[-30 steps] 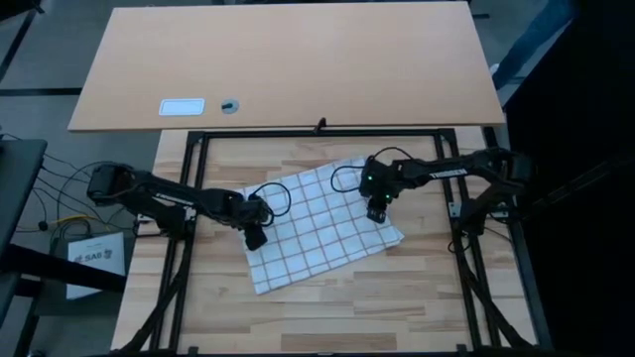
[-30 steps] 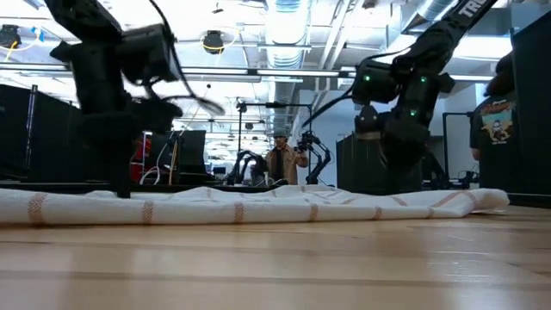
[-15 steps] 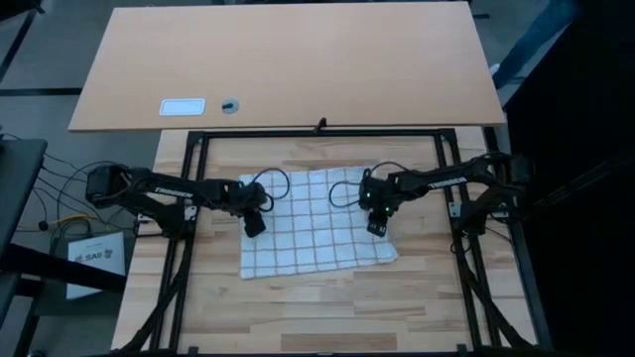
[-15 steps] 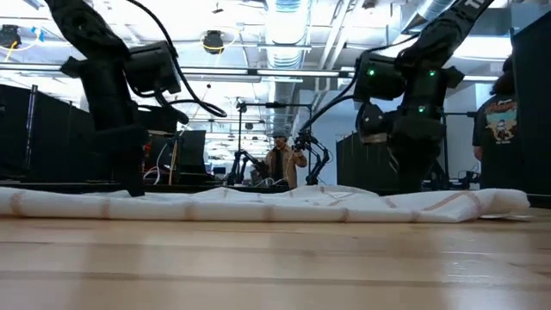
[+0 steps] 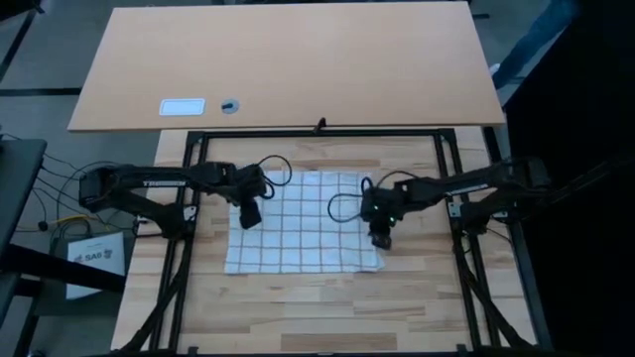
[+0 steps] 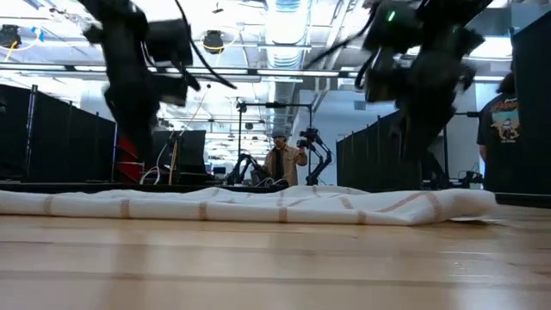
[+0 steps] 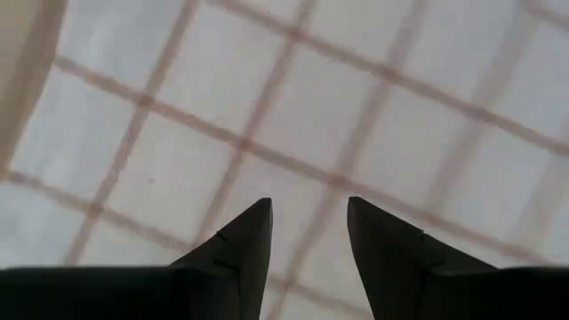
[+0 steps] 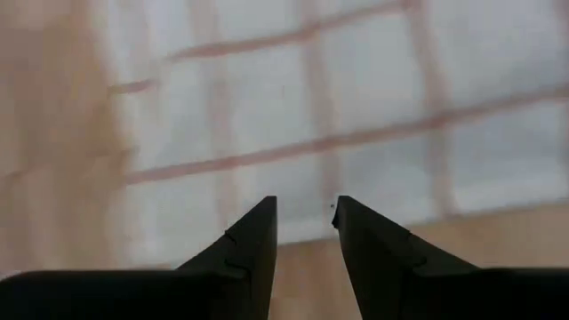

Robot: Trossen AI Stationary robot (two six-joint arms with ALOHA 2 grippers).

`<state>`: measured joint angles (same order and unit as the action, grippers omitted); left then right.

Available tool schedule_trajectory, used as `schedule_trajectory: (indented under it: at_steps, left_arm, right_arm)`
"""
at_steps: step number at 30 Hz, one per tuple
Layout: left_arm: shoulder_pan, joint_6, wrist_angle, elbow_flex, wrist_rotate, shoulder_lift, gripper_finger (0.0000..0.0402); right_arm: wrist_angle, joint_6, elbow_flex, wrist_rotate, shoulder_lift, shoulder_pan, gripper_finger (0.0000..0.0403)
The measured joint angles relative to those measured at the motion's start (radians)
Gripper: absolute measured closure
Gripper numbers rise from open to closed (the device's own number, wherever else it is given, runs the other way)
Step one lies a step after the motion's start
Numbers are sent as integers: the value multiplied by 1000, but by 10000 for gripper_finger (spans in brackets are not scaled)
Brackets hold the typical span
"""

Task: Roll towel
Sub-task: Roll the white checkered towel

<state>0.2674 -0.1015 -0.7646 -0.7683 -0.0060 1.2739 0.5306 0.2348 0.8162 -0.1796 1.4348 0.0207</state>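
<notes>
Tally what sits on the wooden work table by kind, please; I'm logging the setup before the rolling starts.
Towel: 1, white with a reddish-brown grid, spread flat.
Robot pincers: 2, left pincer and right pincer, both open above the towel's side edges.
Total: 3

You have one towel (image 5: 303, 222) on one table (image 5: 327, 307), two grippers, left (image 5: 245, 217) and right (image 5: 382, 239), and two people: one (image 6: 280, 163) far off, another (image 6: 504, 129) at right.
</notes>
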Motion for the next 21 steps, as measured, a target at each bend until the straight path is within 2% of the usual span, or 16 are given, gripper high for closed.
schedule_trajectory:
  at_steps: [4, 8, 15, 21]
  left_arm:
    - [-146, -62, -53, -57, 34, -35, 267]
    - [-337, -199, -57, -13, 35, -35, 267]
    - [-610, -518, -21, 40, -35, -29, 267]
    - [-732, -598, -16, 60, -81, -16, 267]
  right_arm:
    - [-38, 1, 0, 12, -41, -129, 294]
    - [-114, 9, 0, 42, 7, -218, 294]
    - [-124, 51, 0, 55, 58, -300, 294]
    - [-124, 65, 0, 104, 65, -306, 294]
